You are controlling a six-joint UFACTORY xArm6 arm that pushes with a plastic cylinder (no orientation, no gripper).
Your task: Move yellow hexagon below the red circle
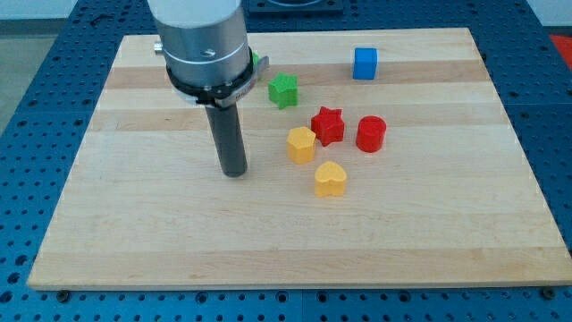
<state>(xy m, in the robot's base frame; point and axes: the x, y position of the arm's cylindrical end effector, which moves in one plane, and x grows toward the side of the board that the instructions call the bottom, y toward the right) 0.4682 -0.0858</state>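
Note:
The yellow hexagon (pixel 301 144) sits near the board's middle, just left of and below a red star (pixel 327 125). The red circle (pixel 371 134) stands to the right of the star. A yellow heart (pixel 331 179) lies below the hexagon and to its right. My tip (pixel 234 172) rests on the board to the left of the yellow hexagon, a clear gap away, touching no block.
A green star (pixel 283 90) lies above the hexagon. A blue cube (pixel 365 63) sits near the view's top edge. A green block (pixel 256 60) is mostly hidden behind the arm. The wooden board (pixel 134 241) ends on all sides at a blue perforated table.

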